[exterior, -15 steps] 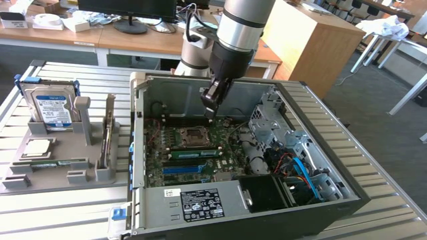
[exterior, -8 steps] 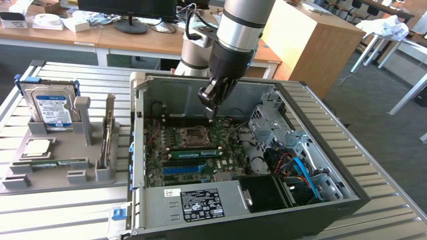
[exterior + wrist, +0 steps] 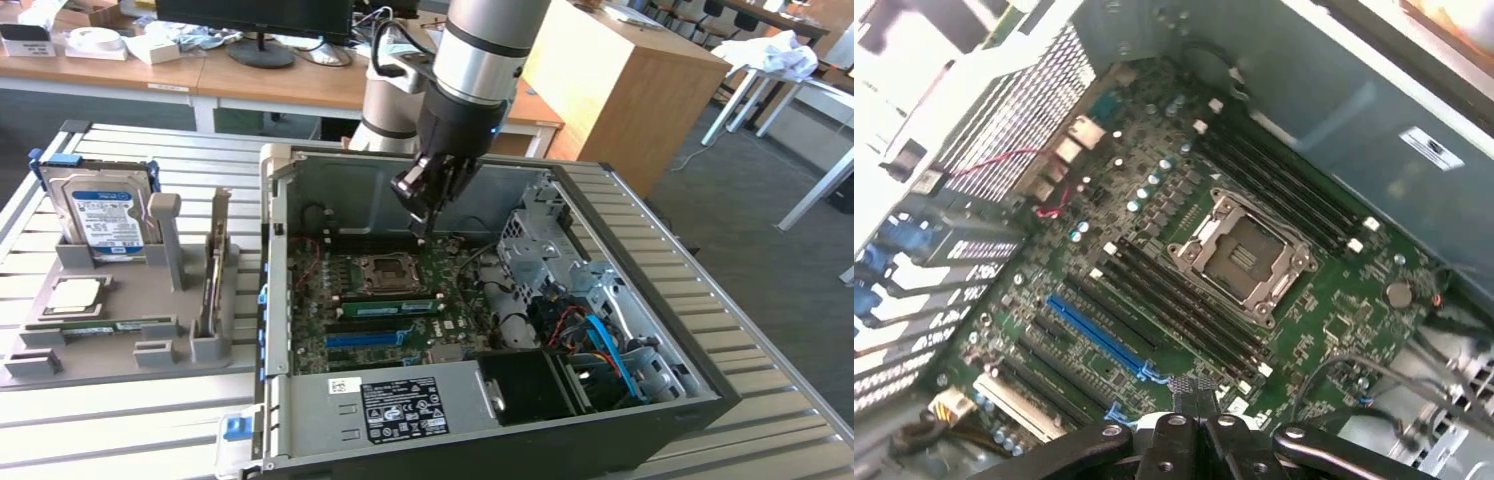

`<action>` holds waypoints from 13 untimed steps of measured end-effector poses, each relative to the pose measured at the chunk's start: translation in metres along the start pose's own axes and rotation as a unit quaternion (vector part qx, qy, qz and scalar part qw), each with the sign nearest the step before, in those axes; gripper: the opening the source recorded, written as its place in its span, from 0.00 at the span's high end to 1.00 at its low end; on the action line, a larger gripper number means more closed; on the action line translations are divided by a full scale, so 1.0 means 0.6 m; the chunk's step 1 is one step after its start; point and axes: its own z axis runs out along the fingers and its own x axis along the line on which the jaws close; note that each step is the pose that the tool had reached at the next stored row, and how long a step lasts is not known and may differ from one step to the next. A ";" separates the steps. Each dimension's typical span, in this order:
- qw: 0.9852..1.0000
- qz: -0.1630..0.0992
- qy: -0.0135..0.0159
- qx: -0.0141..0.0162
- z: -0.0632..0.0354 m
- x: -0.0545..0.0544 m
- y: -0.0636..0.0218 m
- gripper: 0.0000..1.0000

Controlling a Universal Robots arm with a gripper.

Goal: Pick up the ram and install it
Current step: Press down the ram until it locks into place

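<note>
The ram [image 3: 104, 327], a long thin green stick, lies flat on the grey holder block [image 3: 120, 350] at the exterior view's left, outside the computer case. My gripper [image 3: 424, 232] hangs inside the open case [image 3: 534, 180], above the far edge of the motherboard [image 3: 387, 300], well away from the ram. Its fingers are shut and nothing shows between them. In the wrist view the gripper [image 3: 1194, 405] sits over the black memory slots [image 3: 1184, 305] beside the empty processor socket [image 3: 1242, 255]. A green strip [image 3: 387, 306] lies among those slots; I cannot tell whether it is a stick.
The holder block also carries an upright hard drive [image 3: 104, 215], a square silver processor [image 3: 74, 295] and an upright card [image 3: 214, 280]. A blue slot [image 3: 1099, 335], cables [image 3: 601, 340] and the case's metal walls surround the motherboard. Desks and a wooden cabinet stand behind.
</note>
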 end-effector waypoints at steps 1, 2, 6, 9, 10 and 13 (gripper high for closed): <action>1.000 0.008 0.000 0.000 0.000 0.000 0.000 0.90; 1.000 0.016 -0.001 0.000 0.000 0.000 0.000 0.90; 0.999 0.050 -0.002 -0.001 0.001 0.000 0.000 0.90; 0.997 0.074 -0.003 -0.001 0.001 0.000 0.000 0.90; 0.997 0.083 -0.004 -0.001 0.001 0.000 0.000 0.90; 0.994 0.108 -0.005 -0.001 0.002 0.000 0.000 0.90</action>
